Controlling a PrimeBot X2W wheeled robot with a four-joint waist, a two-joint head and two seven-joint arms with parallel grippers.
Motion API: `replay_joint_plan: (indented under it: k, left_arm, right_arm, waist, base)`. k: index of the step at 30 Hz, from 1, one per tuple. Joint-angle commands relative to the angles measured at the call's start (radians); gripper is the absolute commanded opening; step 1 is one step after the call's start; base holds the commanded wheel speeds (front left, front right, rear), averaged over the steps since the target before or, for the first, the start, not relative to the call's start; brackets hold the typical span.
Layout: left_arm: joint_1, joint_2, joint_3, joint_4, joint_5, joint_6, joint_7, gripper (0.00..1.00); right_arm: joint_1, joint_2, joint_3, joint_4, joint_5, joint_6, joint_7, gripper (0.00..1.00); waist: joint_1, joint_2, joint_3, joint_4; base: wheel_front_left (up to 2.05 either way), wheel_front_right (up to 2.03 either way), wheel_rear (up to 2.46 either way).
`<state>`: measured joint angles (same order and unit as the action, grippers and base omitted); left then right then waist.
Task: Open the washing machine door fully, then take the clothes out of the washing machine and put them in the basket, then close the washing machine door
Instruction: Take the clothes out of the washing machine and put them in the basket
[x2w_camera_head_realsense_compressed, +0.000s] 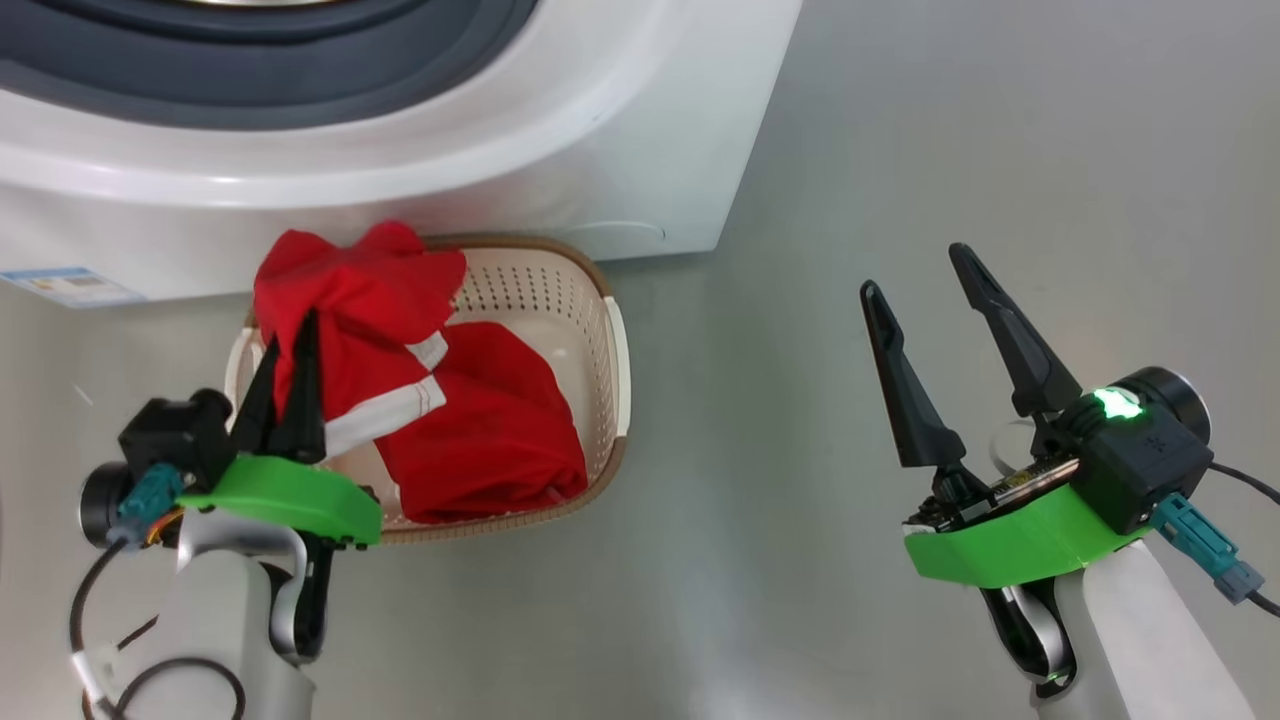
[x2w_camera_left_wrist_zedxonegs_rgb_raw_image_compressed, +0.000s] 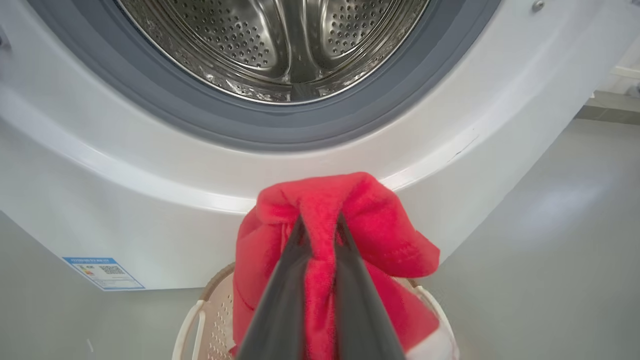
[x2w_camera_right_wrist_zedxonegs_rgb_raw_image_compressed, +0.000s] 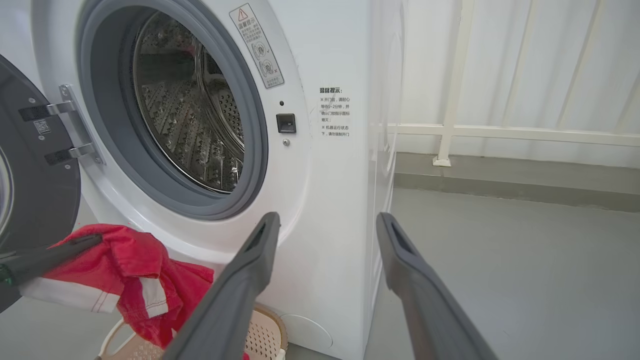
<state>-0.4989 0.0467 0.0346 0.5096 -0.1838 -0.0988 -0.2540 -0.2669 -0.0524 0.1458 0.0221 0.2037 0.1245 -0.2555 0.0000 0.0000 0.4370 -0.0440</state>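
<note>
The left gripper (x2w_camera_head_realsense_compressed: 291, 332) pinches a bunched fold of the red garment (x2w_camera_head_realsense_compressed: 400, 390), which hangs into the basket (x2w_camera_head_realsense_compressed: 612, 350) just beneath it, likely so that letting go drops it in. The right gripper (x2w_camera_head_realsense_compressed: 915, 272) waits spread and empty.

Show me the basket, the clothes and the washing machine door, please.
basket (x2w_camera_head_realsense_compressed: 540, 285), head view, perforated wall.
clothes (x2w_camera_left_wrist_zedxonegs_rgb_raw_image_compressed: 320, 200), left wrist view, top fold.
washing machine door (x2w_camera_right_wrist_zedxonegs_rgb_raw_image_compressed: 40, 210), right wrist view, black frame.

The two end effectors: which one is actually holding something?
The left end effector: its fingers are pinched shut on a red garment over the basket. The right end effector stands wide open with nothing between its fingers.
</note>
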Motion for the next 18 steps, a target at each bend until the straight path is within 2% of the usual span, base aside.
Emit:
replay_joint_plan:
  k: [1, 10, 18]
  left_arm:
    - [-0.027, 0.016, 0.037, 0.015, 0.011, -0.008, -0.008, 0.00]
    - [-0.132, 0.009, 0.071, 0.214, 0.028, -0.011, -0.008, 0.00]
    - [-0.212, 0.016, 0.090, 0.317, 0.044, -0.016, -0.008, 0.00]
  right_arm:
    - [-0.011, 0.002, 0.022, -0.030, -0.014, 0.006, -0.006, 1.00]
    - [-0.025, 0.002, 0.028, -0.044, -0.019, 0.006, -0.006, 1.00]
    - [-0.040, 0.002, 0.015, -0.061, -0.025, 0.006, -0.006, 1.00]
  waist:
    - [0.0000, 0.0000, 0.032, -0.004]
    - [0.0000, 0.0000, 0.116, -0.027]
    - [0.0000, 0.0000, 0.182, -0.046]
  base:
    - [0.00, 0.00, 0.00]
    - [0.00, 0.00, 0.00]
    - [0.00, 0.00, 0.00]
